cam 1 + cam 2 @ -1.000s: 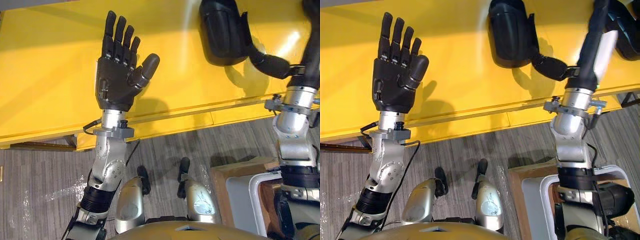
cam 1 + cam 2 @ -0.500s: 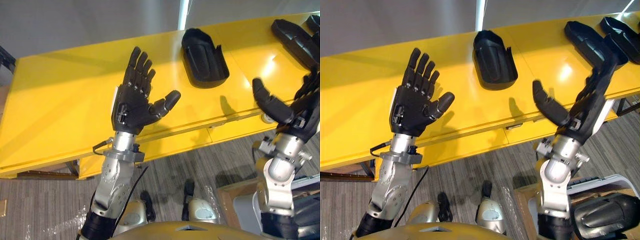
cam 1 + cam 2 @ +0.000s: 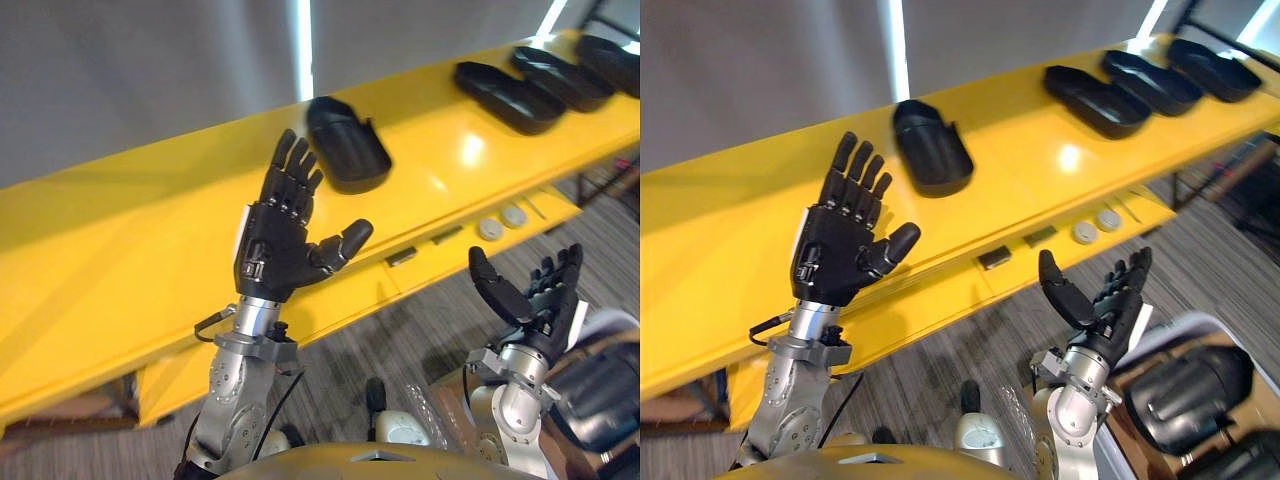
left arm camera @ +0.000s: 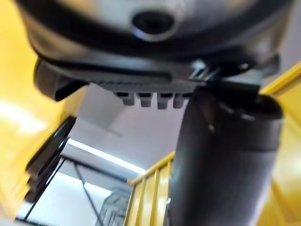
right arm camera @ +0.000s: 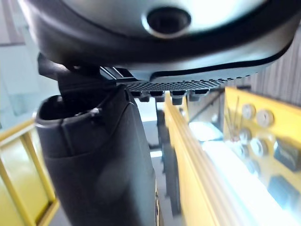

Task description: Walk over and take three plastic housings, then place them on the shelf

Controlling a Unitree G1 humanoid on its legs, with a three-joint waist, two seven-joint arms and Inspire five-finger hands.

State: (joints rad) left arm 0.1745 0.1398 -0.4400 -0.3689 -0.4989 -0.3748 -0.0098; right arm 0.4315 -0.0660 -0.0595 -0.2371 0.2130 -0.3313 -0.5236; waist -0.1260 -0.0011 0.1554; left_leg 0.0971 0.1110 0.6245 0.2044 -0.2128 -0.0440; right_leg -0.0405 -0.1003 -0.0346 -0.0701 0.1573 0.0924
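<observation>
At the lower right, nearest, a dark plastic housing (image 3: 1188,388) is seen lying in a pale-rimmed bin (image 3: 1200,322). Just beside it the right hand (image 3: 1098,303) is held palm inward, fingers spread, nothing in it. The left hand (image 3: 843,252) is raised before the yellow shelf (image 3: 730,250) — fingers straight and splayed, empty. Farther back, a single housing (image 3: 932,148) is set on the shelf; a row of three housings (image 3: 1155,85) is lined up toward its far right end, well apart from both hands.
</observation>
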